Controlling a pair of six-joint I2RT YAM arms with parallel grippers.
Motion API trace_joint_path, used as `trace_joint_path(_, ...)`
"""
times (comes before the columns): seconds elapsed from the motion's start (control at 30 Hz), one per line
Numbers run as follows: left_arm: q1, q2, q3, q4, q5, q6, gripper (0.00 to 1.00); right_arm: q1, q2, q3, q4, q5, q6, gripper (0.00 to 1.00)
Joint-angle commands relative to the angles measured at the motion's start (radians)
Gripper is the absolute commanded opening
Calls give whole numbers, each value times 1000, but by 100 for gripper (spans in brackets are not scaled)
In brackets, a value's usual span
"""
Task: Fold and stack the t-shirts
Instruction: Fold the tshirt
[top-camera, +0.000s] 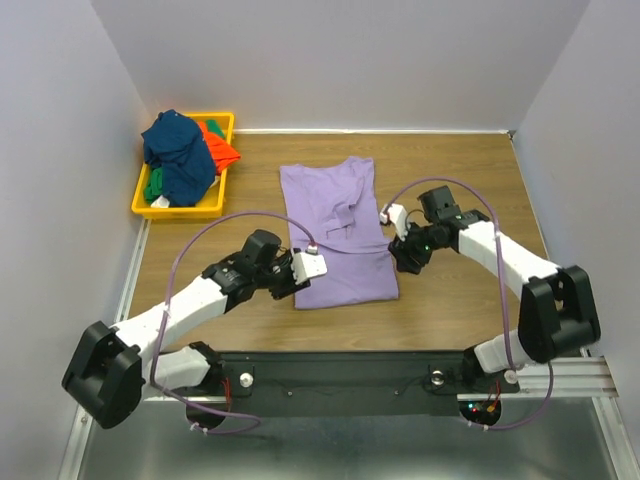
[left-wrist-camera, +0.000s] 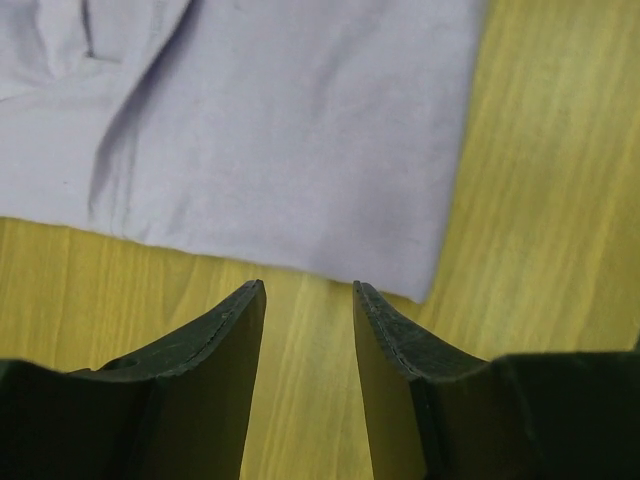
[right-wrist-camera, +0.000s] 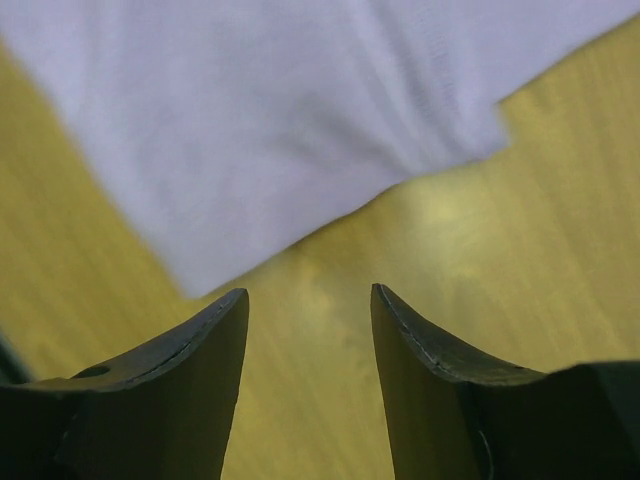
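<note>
Spread jaws are seen on the left gripper (left-wrist-camera: 308, 290) and the right gripper (right-wrist-camera: 308, 292), with nothing held, each just off an edge of the lavender t-shirt (top-camera: 338, 235), which lies partly folded on the table (top-camera: 460, 180). For a neat fold, matching edges should be pinched and lifted evenly, so no wrinkle is dragged in

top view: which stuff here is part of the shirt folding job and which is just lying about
Part of the job:
- lavender shirt, laid out on the table
- navy shirt, orange-red shirt and green shirt, heaped in the bin

Just lying about:
- yellow bin, only holding the heap
- wooden table
</note>
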Motion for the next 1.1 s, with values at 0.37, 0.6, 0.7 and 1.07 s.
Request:
trace_joint_path(0.37, 293, 421, 397, 45, 227, -212, 52, -66, 368, 324, 157, -37, 330, 70)
trace_joint_path(0.6, 323, 555, 462, 15, 311, -250, 53, -94, 483, 390, 142, -95, 357, 70)
trace_joint_path(0.7, 323, 599, 470, 2, 320, -253, 58, -94, 505, 404, 125, -126, 353, 68)
trace_joint_path(1.07, 330, 636, 467, -24, 332, -233, 52, -95, 525, 405, 87, -178, 336, 55)
